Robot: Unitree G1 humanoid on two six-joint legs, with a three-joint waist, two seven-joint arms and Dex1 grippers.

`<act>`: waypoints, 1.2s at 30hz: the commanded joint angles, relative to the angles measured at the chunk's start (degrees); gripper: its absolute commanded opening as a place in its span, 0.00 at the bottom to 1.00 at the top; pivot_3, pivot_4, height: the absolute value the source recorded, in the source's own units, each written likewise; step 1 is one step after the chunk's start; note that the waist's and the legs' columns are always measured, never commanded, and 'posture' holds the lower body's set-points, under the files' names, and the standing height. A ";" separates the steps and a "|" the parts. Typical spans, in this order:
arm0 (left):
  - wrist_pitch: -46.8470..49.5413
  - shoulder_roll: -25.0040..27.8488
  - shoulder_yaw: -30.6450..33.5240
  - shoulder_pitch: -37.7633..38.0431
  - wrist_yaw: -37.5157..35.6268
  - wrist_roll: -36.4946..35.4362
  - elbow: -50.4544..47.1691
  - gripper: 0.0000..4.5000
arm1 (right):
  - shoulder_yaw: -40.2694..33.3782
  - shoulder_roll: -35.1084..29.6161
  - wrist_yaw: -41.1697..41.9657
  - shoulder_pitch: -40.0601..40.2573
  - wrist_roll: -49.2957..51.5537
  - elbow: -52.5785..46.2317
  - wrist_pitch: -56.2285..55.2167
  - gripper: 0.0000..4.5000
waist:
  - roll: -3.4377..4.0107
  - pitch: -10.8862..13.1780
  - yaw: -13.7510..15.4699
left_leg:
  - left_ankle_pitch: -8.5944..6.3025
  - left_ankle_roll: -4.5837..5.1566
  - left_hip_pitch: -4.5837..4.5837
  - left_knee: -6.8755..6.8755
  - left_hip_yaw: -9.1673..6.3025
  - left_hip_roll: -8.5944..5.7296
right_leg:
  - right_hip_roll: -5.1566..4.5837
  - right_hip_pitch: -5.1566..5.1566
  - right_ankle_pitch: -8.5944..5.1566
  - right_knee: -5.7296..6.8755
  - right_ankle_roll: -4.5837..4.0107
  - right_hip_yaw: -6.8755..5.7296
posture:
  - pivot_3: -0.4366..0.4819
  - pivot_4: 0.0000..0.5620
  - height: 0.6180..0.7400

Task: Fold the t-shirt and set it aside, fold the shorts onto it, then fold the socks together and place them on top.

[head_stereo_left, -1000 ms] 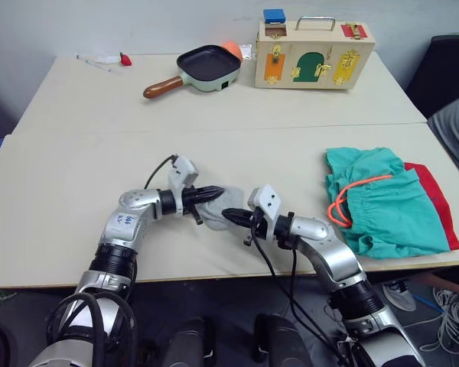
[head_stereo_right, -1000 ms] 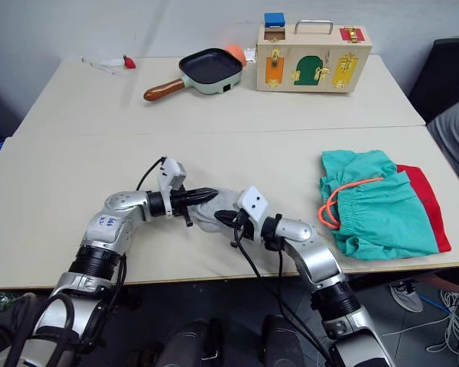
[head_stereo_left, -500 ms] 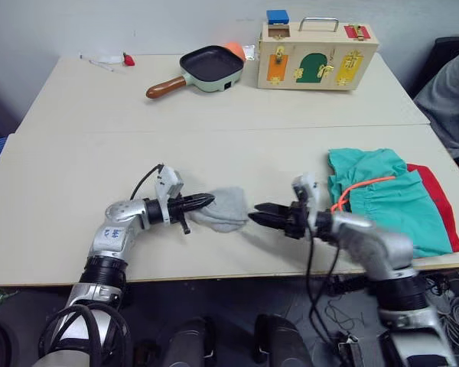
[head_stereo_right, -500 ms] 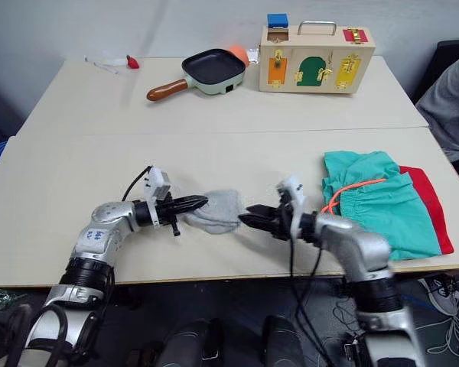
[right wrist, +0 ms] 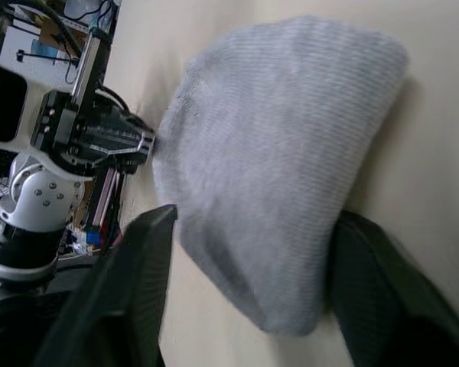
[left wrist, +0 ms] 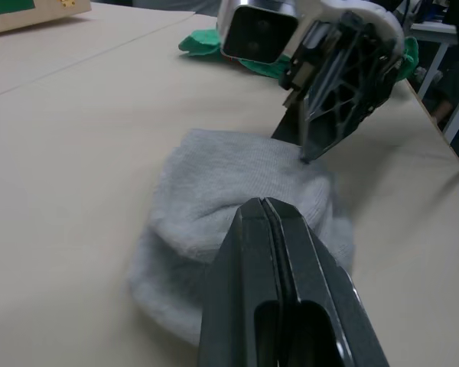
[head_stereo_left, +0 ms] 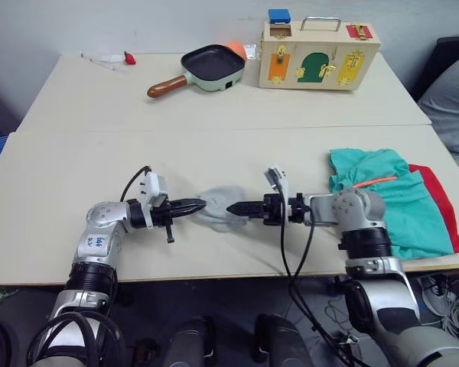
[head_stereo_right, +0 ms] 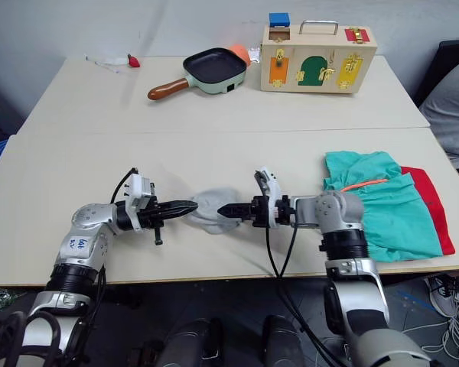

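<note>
The socks are lying bunched between both claws. The left gripper, clenched empty, is pointing at them from 9 o'clock. The right gripper, spread wide, is straddling their 3 o'clock edge.

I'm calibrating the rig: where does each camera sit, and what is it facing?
Eye views: on the head, looking down over both arms at the socks and table.
Left wrist: looks along the shut left end effector at the socks and right end effector.
Right wrist: between open fingers, faces the socks.
All share the socks.

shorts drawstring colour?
Orange. The drawstring lies on the teal shorts; clearest in the left eye view.
</note>
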 commanded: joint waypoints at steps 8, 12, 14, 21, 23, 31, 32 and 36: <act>13.66 6.87 6.84 9.39 1.42 -13.14 -25.70 0.46 | -7.01 -11.52 11.56 2.68 11.31 -13.73 6.45 0.00 | 0.08 0.05 0.36 | 0.00 0.00 -0.14 -0.03 -0.10 0.01 | -0.01 -0.08 0.00 -0.07 0.00 0.07 | 0.48 0.27 1.00; 21.81 7.88 10.23 14.09 5.56 -21.15 -37.39 0.75 | -14.10 -27.63 19.13 6.79 18.81 -19.49 13.12 0.00 | 0.17 0.10 0.78 | -0.10 0.12 -0.19 -0.04 -0.20 0.00 | -0.17 0.09 0.09 -0.49 0.16 0.07 | 0.48 0.27 1.00; 22.98 6.93 11.01 15.22 7.85 -23.30 -40.63 0.89 | -15.94 -35.91 22.40 8.67 19.59 -19.29 13.37 0.00 | 0.21 0.12 1.06 | -0.17 0.18 -0.16 -0.02 -0.19 -0.01 | -0.19 0.19 0.11 -0.64 0.19 0.07 | 0.48 0.27 1.00; 23.03 3.02 9.09 15.34 12.16 -25.24 -45.78 0.99 | -10.77 -61.42 38.36 14.71 9.22 -4.92 -0.58 0.00 | 0.21 0.13 1.51 | -0.19 0.12 -0.05 0.00 -0.06 0.06 | -0.16 0.25 0.11 -0.91 0.18 0.08 | 0.48 0.27 1.00; 23.43 2.96 8.46 15.04 12.24 -25.32 -45.63 0.99 | -5.66 -64.13 41.33 13.65 3.28 1.78 -6.96 0.00 | 0.21 0.13 1.31 | -0.21 0.08 -0.01 0.00 0.14 0.08 | -0.15 0.24 0.10 -0.99 0.18 0.06 | 0.48 0.27 1.00; 25.62 5.04 9.66 12.82 12.29 -26.47 -43.81 0.99 | 14.73 -57.85 46.43 -1.88 -23.46 27.91 -31.90 0.00 | 0.34 0.15 1.22 | -0.23 -0.02 -0.04 0.09 0.40 0.06 | -0.08 0.04 0.11 -0.87 0.18 0.05 | 0.48 0.27 1.00; 25.55 5.54 9.97 12.84 12.19 -26.23 -43.60 0.99 | 15.36 -56.02 44.62 -3.60 -25.68 31.20 -34.44 0.00 | 0.34 0.14 1.11 | -0.17 0.06 -0.03 0.09 0.41 0.09 | -0.03 0.04 0.11 -0.86 0.18 0.04 | 0.48 0.27 1.00; 23.97 8.57 11.54 13.25 10.08 -24.78 -42.21 0.99 | 13.92 -52.94 39.91 -8.14 -30.37 40.66 -39.36 0.00 | 0.38 0.17 1.20 | -0.09 0.02 -0.02 0.11 0.35 0.09 | 0.11 0.04 0.11 -0.73 0.17 0.02 | 0.48 0.27 1.00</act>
